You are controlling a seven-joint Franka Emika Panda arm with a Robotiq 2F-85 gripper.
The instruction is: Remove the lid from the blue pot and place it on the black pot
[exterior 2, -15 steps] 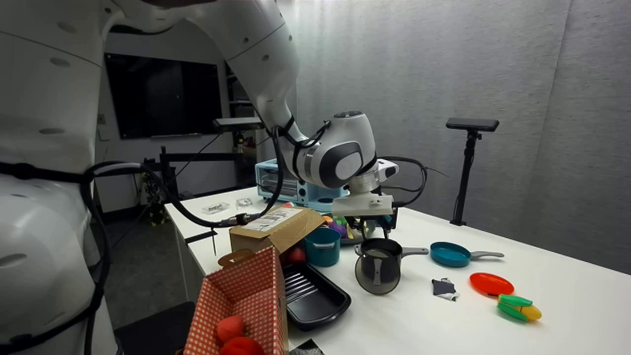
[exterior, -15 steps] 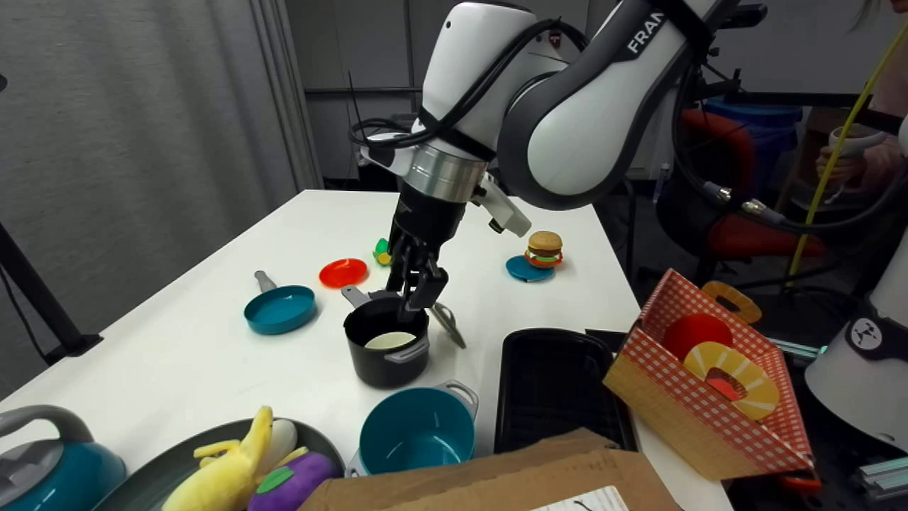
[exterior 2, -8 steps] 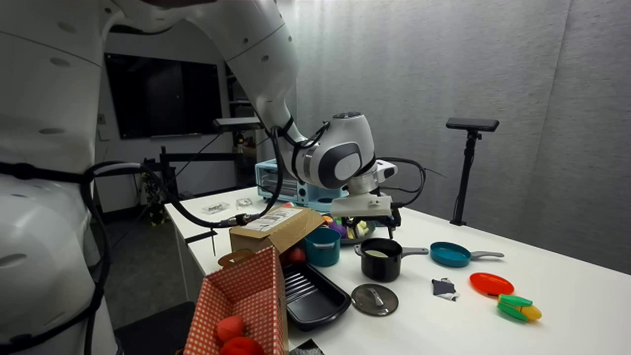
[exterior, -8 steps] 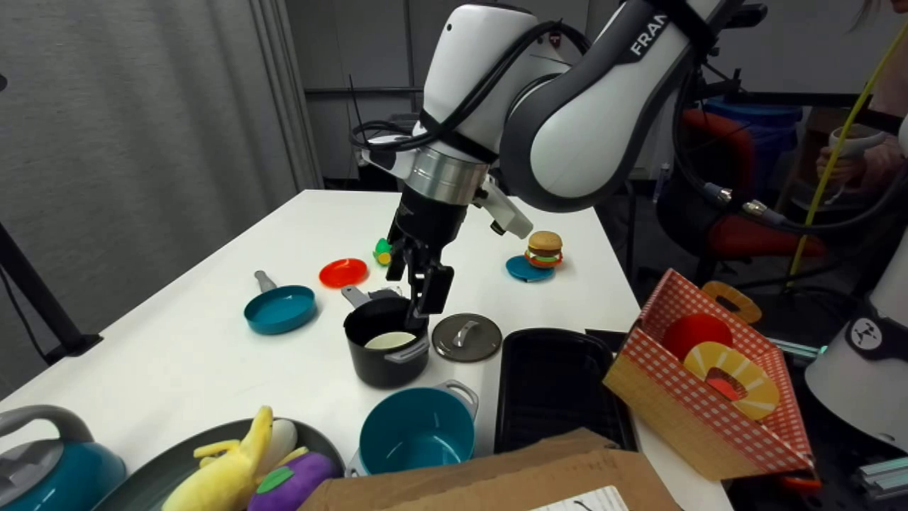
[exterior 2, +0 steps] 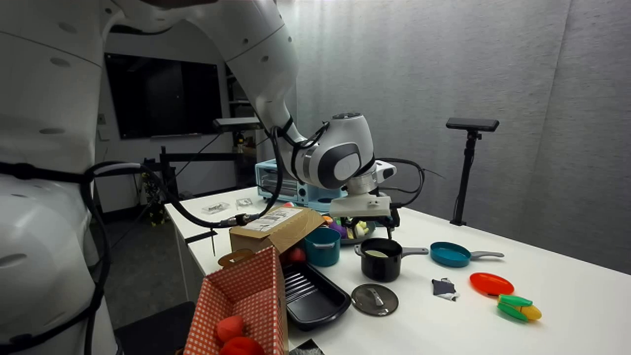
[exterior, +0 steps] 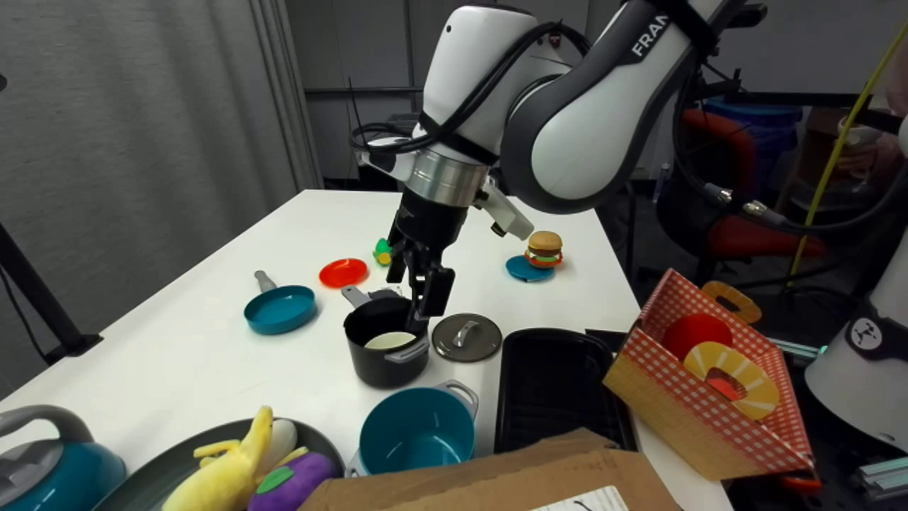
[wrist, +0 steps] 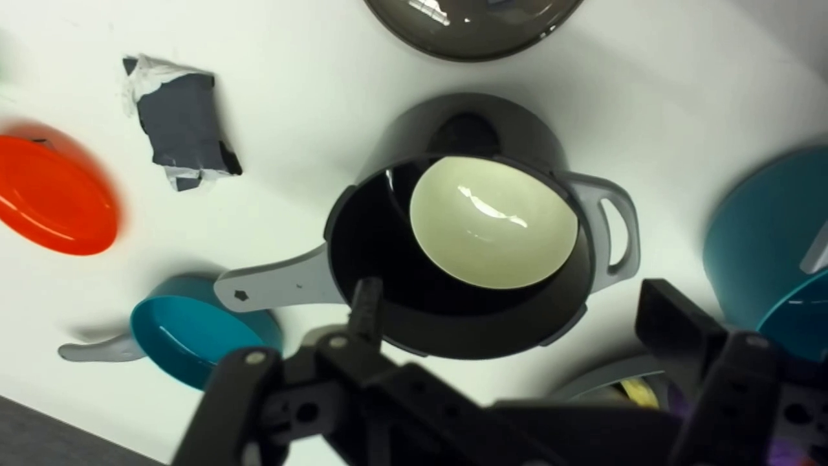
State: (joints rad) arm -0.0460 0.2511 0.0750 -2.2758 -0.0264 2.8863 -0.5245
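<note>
Into the placing step, and unfinished it must be judged: the lid is off the blue pot, yet it is laid flat on the white worktop, just beside the black pot, not on it. The pincer is held wide, close by the black pot, with nothing gripped! Next, it will need to be brought over the lid, narrowed on the handle, raised level and lowered square onto the black pot. On the worktop, a black tray is set just beside the lid, a red plate well apart, and a pale bowl is nested inside the black pot. Beyond the worktop, a grey curtain is hung and a dark panel mounted.
</note>
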